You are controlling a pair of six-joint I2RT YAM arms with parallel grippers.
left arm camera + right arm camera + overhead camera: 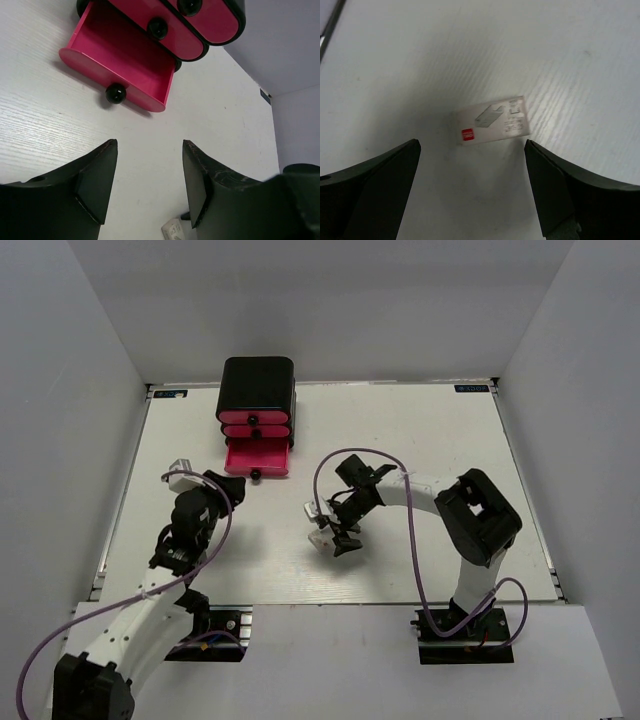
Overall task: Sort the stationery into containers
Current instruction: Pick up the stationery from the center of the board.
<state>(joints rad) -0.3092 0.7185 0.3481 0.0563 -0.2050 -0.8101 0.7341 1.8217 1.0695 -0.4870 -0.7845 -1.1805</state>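
Nearer the arms than the open bottom drawer point(100, 75) and off to its right, a small whitish box point(490, 120) lies flat on the bench point(450, 460). It sits skewed beneath the right gripper point(472, 143), whose jaws stand wide and empty on either side of it. The left gripper point(149, 145), also spread and holding nothing, hangs just in front of that drawer. Closing on the skewed box could spin it or squirt it free. Carrying it to the drawer risks clipping the left gripper.

Open tabletop point(150, 120) btwn left end effector point(148, 150) & pulled-out drawer point(127, 52).
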